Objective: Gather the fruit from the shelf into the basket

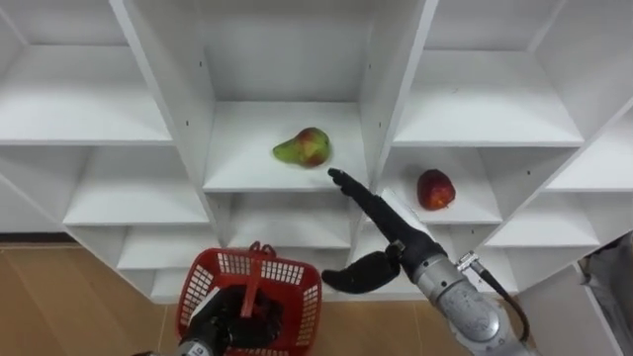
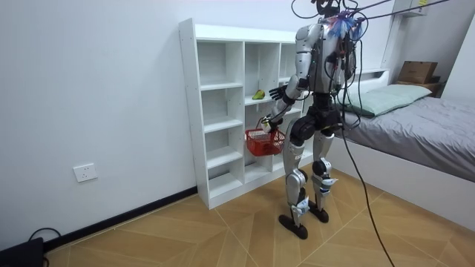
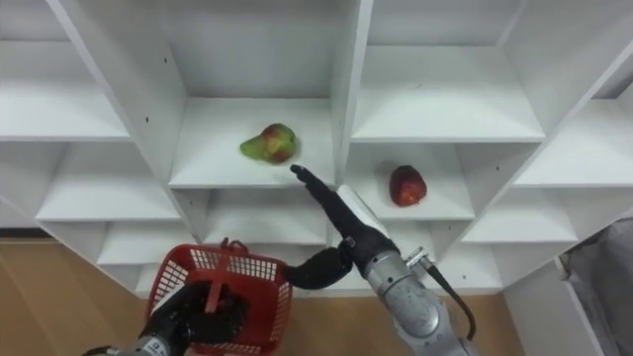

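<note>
A green and red pear (image 1: pixel 304 147) (image 3: pixel 270 142) (image 2: pixel 258 94) lies on the middle shelf of the white closet (image 1: pixel 287 178). One compartment to the right and a little lower sits a red apple (image 1: pixel 435 189) (image 3: pixel 406 185). My right hand (image 1: pixel 381 232) (image 3: pixel 336 222) reaches up toward the pear, open, fingers straight, their tips just past the shelf edge below it. My left hand (image 1: pixel 232 316) (image 3: pixel 193 314) is shut on the handle of a red basket (image 1: pixel 297 287) (image 3: pixel 262 282) (image 2: pixel 261 141) held low in front of the closet.
The closet has many open white compartments with upright dividers (image 1: pixel 391 89) beside the pear's shelf. Wooden floor (image 1: pixel 59 297) lies below. In the room view I stand facing the closet, with a bed (image 2: pixel 415 126) at that view's right.
</note>
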Robot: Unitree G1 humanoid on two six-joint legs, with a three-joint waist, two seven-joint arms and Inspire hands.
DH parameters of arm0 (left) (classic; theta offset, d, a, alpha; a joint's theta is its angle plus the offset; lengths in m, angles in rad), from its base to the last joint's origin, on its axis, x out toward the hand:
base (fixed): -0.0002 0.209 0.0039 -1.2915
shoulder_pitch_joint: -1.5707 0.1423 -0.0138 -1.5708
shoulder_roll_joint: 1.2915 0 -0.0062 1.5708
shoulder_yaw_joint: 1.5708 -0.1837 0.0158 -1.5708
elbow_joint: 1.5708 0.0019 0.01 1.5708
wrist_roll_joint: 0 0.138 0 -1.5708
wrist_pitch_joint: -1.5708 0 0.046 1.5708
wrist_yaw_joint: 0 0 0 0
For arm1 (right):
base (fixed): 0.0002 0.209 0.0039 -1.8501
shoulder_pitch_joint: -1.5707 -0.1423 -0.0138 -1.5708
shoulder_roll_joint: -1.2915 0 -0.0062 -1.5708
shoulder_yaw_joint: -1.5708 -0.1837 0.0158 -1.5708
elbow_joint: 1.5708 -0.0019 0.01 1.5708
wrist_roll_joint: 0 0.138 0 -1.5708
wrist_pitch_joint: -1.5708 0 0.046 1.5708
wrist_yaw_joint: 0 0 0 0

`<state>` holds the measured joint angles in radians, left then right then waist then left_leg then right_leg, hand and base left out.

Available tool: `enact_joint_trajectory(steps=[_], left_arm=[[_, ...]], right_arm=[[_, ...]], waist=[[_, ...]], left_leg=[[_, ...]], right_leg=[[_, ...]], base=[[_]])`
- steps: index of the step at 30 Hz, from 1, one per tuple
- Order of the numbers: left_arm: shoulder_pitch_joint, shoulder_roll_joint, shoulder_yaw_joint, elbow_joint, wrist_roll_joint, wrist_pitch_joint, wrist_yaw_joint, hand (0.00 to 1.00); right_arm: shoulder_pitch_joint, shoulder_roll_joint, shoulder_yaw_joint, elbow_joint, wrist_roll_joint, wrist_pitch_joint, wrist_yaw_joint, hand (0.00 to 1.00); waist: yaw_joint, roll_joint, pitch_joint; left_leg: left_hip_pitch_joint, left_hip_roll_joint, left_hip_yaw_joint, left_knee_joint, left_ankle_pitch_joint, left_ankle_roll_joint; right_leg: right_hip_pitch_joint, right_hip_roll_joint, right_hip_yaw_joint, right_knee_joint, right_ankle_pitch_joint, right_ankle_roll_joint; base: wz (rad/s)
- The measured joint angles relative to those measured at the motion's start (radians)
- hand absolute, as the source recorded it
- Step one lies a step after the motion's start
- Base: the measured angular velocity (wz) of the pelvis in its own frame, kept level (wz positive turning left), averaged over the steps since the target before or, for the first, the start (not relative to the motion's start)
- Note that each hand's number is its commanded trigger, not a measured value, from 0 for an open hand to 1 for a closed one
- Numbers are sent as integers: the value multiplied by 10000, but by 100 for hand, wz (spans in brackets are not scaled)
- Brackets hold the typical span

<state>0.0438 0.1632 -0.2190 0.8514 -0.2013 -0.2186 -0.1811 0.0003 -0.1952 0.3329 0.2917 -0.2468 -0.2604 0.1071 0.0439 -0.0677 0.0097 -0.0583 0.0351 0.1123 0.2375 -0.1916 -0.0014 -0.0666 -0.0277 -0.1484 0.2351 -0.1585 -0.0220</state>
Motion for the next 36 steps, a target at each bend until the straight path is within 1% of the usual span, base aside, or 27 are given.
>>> enact_joint_trajectory(steps=[2,3,6,9,13,16,19,21,23,25,28,31,33,36], left_arm=[[-2,25,-1,19,3,0,54,100],[-1,24,-4,19,5,0,63,100],[-2,17,-16,18,17,0,157,100],[-13,16,18,19,351,0,286,100],[-91,-22,80,17,484,0,500,100],[-182,-38,196,18,577,0,554,100],[-199,-45,178,44,582,0,594,100],[-198,-87,174,73,577,0,594,100],[-202,-159,177,63,580,0,584,100],[-218,-217,175,59,582,0,553,100],[-218,-302,162,60,597,4,480,100],[-225,-350,171,63,709,7,379,100],[-235,-345,174,64,882,47,292,100],[-262,-292,188,64,1284,199,109,100]], right_arm=[[-3,-24,-13,-192,-154,9,-67,0],[-3,-40,-14,-285,-202,9,-69,0],[-74,-42,-13,-606,-375,2,-93,0],[-338,-44,-40,-633,-352,2,-94,0],[-623,-24,-42,-751,-367,2,-125,0],[-736,-30,-51,-925,-345,1,-188,0],[-1037,-35,-51,-950,-330,-3,-286,0],[-1184,-42,-51,-946,-328,-24,-386,0],[-1205,-61,-57,-944,-319,-37,-506,0],[-1314,-69,-53,-944,-319,-36,-513,0],[-1566,-116,-54,-944,-319,-35,-560,0],[-1646,-151,-56,-944,-334,-30,-636,0],[-1709,-161,-56,-929,-334,-2,-668,0],[-2002,-169,-106,-614,-396,20,-755,0]], waist=[[-9,-113,57],[-9,-129,65],[-10,-153,62],[8,-189,83],[121,-293,128],[174,-414,136],[234,-474,134],[306,-476,135],[438,-472,137],[480,-465,142],[496,-417,175],[518,-412,178],[533,-412,178],[609,-414,176]], left_leg=[[-21,-7,-89,4,2,-3],[-37,-10,-104,6,2,-3],[-122,-34,-233,14,2,-3],[-124,-55,-345,8,3,-2],[-176,-73,-415,9,3,-2],[-229,-99,-526,22,4,1],[-199,-118,-585,23,10,10],[-141,-122,-615,24,10,11],[-67,-125,-705,23,10,11],[-115,-121,-742,31,11,8],[-256,-124,-815,65,12,6],[-377,-129,-918,204,13,3],[-415,-124,-948,210,14,1],[-464,-121,-958,212,16,-2]], right_leg=[[31,-26,-102,-25,0,0],[32,-30,-130,-45,0,0],[55,-47,-220,-133,0,1],[88,-62,-316,-139,-15,20],[89,-82,-442,-145,-24,35],[90,-75,-505,-148,-33,47],[138,-75,-568,-148,-34,48],[212,-74,-582,-155,-33,49],[323,-75,-722,-183,-33,49],[306,-71,-754,-190,-33,49],[253,-73,-812,-196,-32,47],[224,-74,-940,-198,-32,46],[205,-76,-988,-198,-31,46],[164,-77,-1023,-194,-31,45]], base=[[10],[10],[13],[11],[6],[10],[5],[3],[11],[7],[7],[11],[7],[0]])
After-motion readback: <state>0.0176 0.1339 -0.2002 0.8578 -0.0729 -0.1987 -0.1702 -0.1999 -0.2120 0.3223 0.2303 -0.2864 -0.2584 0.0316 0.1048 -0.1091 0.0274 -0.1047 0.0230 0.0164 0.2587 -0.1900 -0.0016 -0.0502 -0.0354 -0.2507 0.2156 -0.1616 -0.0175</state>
